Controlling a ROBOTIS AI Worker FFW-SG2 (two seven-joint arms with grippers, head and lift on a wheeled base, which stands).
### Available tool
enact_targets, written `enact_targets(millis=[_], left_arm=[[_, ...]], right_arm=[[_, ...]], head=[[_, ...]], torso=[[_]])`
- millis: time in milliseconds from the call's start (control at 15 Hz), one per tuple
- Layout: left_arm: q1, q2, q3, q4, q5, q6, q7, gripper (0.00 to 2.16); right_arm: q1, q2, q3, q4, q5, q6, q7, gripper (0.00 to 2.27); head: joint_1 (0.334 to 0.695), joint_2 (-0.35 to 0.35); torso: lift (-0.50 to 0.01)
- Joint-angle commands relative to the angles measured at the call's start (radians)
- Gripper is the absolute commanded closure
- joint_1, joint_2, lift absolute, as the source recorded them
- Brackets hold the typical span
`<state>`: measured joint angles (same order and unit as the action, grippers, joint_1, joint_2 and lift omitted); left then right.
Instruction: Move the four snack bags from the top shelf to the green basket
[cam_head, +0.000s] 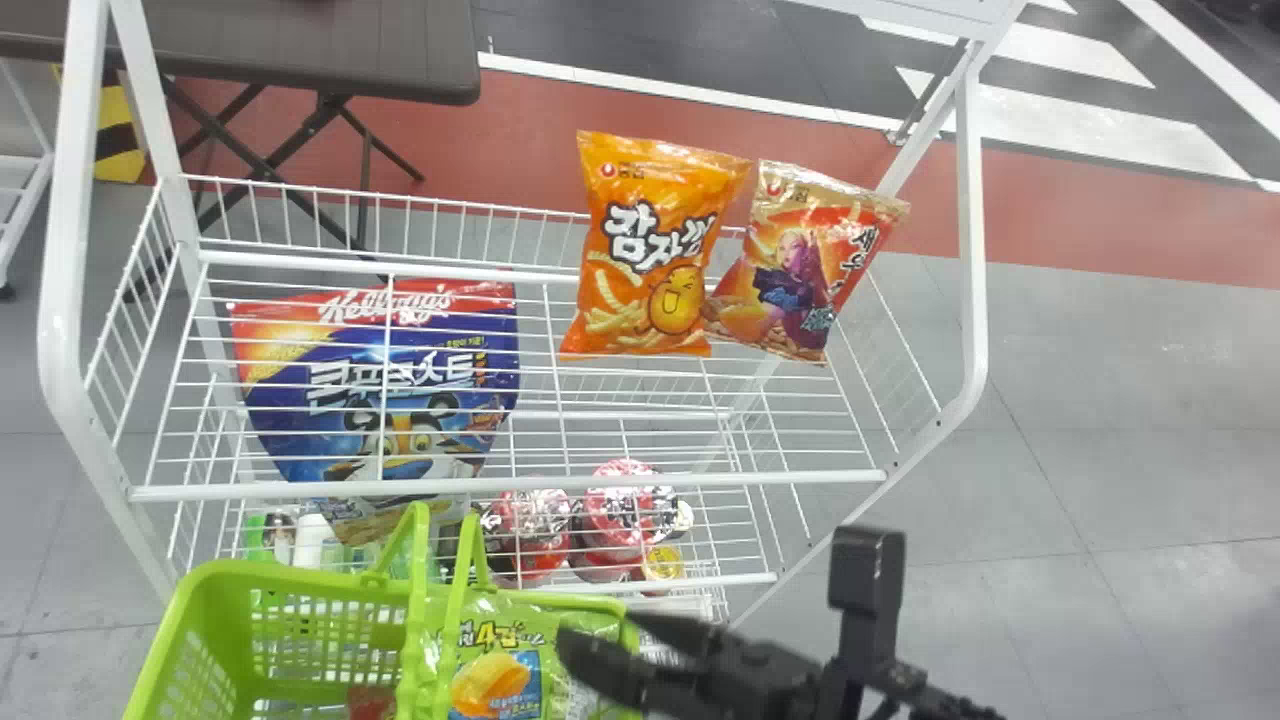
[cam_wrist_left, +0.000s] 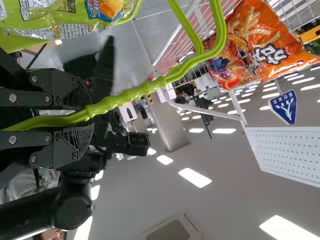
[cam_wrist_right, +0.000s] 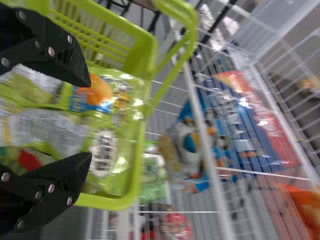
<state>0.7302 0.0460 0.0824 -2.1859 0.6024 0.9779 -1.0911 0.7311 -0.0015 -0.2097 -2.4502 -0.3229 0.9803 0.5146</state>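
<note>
Right gripper (cam_head: 600, 629) was positioned over the green basket (cam_head: 190, 620), fingers parted; left gripper (cam_wrist_left: 90, 112) was clamped on the basket handle (cam_wrist_left: 125, 95). Basket contents: green snack bags (cam_head: 500, 650). Beyond, the top shelf (cam_head: 500, 488) supported two orange snack bags (cam_head: 650, 250), side by side.

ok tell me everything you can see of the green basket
The green basket looks like plastic, with a smooth rim, slotted walls and slim handles, ribbed along one. It is in front of the white shelf rack, mouth up, holding glossy, mostly green snack bags. The left gripper is closed on the handles; the right gripper is open over the bags.
</note>
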Motion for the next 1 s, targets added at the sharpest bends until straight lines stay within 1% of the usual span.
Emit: enact_targets(millis=[0,67,200,333,467,600,733,867,933], left_arm=[[-0.002,0.000,-0.013,0.000,-0.009,0.000,0.005,0.99],[-0.003,0.002,-0.019,0.000,-0.010,0.000,0.007,0.99],[-0.015,0.002,-0.024,0.003,-0.019,0.000,0.011,0.99],[-0.026,0.008,-0.026,0.009,-0.023,0.003,0.017,0.99],[-0.032,0.011,-0.026,0.014,-0.021,0.003,0.017,0.99],[-0.040,0.014,-0.023,0.021,-0.021,0.006,0.016,0.99],[-0.043,0.015,-0.018,0.026,-0.019,0.006,0.014,0.99],[-0.044,0.015,-0.010,0.034,-0.013,0.006,0.013,0.99],[-0.044,0.015,-0.006,0.034,-0.013,0.009,0.013,0.99]], right_arm=[[-0.058,0.002,-0.002,0.088,0.012,-0.309,-0.034,0.06],[-0.102,0.002,0.003,0.140,0.021,-0.410,-0.070,0.06],[-0.228,0.002,0.021,0.284,0.074,-0.604,-0.153,0.07],[-0.358,0.002,0.044,0.448,0.151,-0.794,-0.206,0.07],[-0.502,0.002,0.064,0.596,0.235,-0.821,-0.237,0.07],[-0.642,0.002,0.075,0.740,0.265,-0.821,-0.243,0.07],[-0.739,0.002,0.088,0.841,0.314,-0.818,-0.243,0.07],[-0.809,0.002,0.112,0.925,0.347,-0.818,-0.243,0.08],[-0.832,0.002,0.116,0.953,0.349,-0.815,-0.242,0.21]], head=[[0.695,-0.350],[0.695,-0.350],[0.695,-0.350],[0.695,-0.350],[0.695,-0.350],[0.695,-0.350],[0.695,-0.350],[0.695,-0.331],[0.695,-0.304]], torso=[[0.000],[0.000],[0.000],[0.000],[0.000],[0.000],[0.000],[0.000],[0.000]])
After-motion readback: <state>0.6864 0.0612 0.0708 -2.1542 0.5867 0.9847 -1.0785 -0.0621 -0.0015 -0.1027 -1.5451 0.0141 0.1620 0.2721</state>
